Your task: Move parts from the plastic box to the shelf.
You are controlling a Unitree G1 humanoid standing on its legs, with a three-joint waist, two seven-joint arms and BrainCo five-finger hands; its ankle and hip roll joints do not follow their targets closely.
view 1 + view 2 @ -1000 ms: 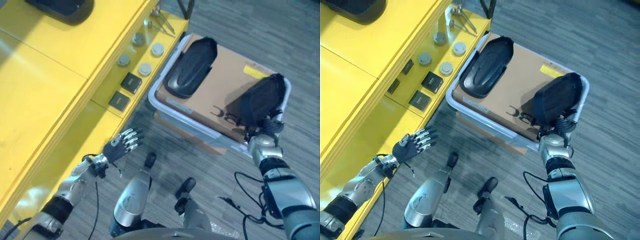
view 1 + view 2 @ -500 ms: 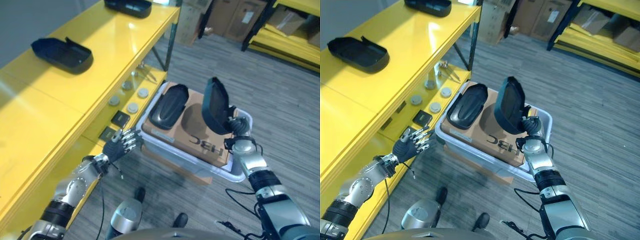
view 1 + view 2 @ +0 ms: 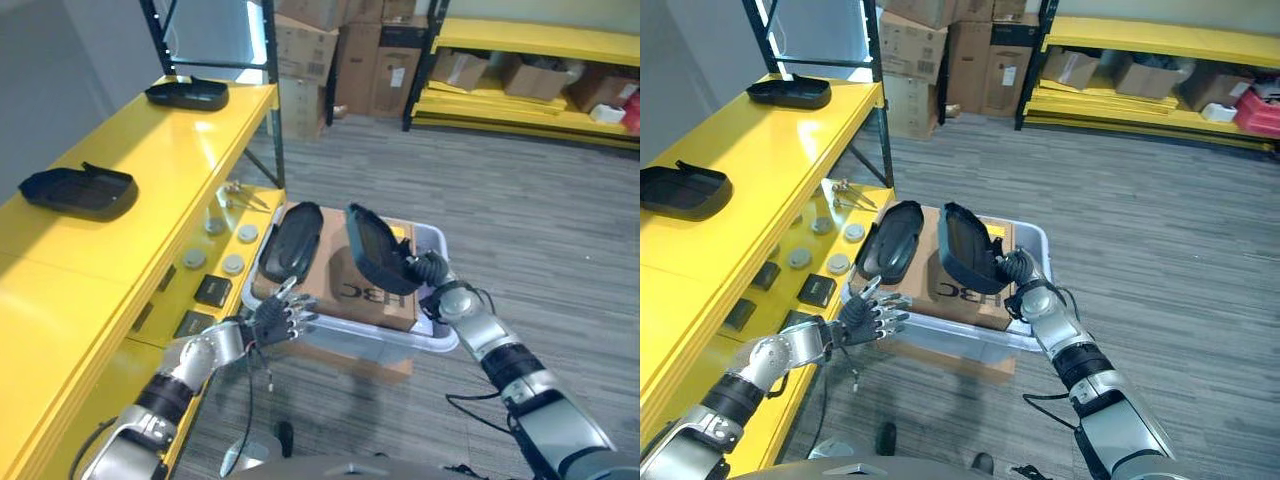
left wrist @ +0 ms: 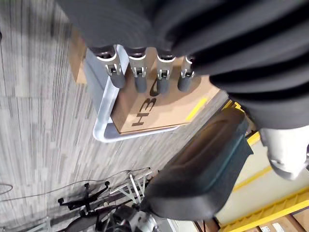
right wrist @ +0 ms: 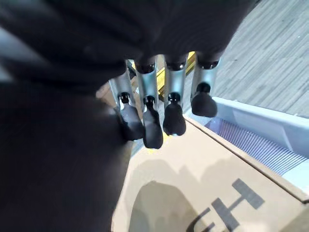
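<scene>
Black part [image 3: 965, 247] is clenched in right hand [image 3: 1018, 268], tilted on edge above the cardboard [image 3: 958, 285] in the plastic box [image 3: 1032, 240]. Grip looks to sit at one end, so a swing toward the yellow shelf [image 3: 760, 140] could twist it loose. Left hand [image 3: 865, 318] relaxed by the box edge; second part [image 3: 889, 240] waits on the cardboard.

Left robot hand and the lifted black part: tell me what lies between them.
In the left eye view, between the left robot hand and the black part held by the right robot hand lies the cardboard box in the plastic box.
</scene>
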